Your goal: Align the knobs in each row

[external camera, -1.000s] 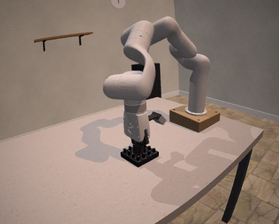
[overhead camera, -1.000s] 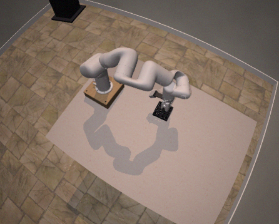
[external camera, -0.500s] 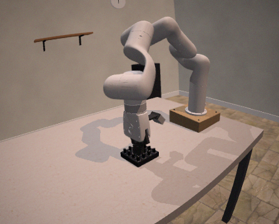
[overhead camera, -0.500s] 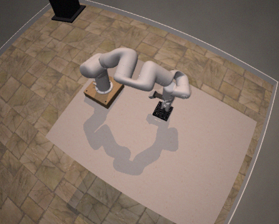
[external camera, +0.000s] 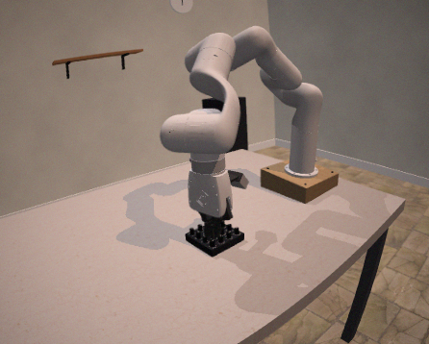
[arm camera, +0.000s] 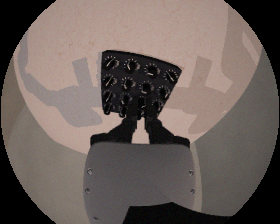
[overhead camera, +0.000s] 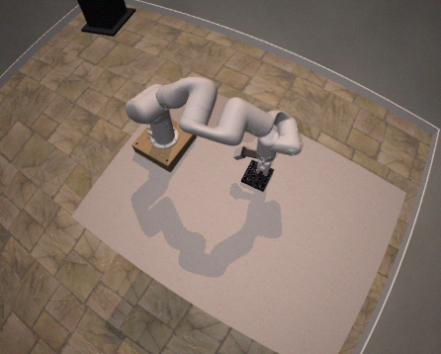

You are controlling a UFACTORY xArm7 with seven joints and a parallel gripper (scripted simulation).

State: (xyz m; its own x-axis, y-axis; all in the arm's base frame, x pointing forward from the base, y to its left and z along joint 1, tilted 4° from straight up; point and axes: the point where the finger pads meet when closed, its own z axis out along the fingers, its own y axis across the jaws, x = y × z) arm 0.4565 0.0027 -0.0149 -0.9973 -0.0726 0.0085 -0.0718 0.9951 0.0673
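Observation:
The black knob box (overhead camera: 248,179) (external camera: 212,248) (arm camera: 143,60) stands on its feet on the table, with several small black knobs in rows on top. My gripper (overhead camera: 263,171) (external camera: 214,226) (arm camera: 141,103) points straight down onto the box. Its fingers are closed around one knob in a row on the side away from the wrist camera. The fingers hide that knob, so I cannot read its white line or its name. The names of the other knobs are too small to read in any view.
The arm's wooden base block (overhead camera: 165,151) (external camera: 299,185) stands behind the box. The table's front edge (external camera: 308,307) and a dark leg (external camera: 365,283) are at the right. A black cabinet (overhead camera: 104,15) stands on the floor far off.

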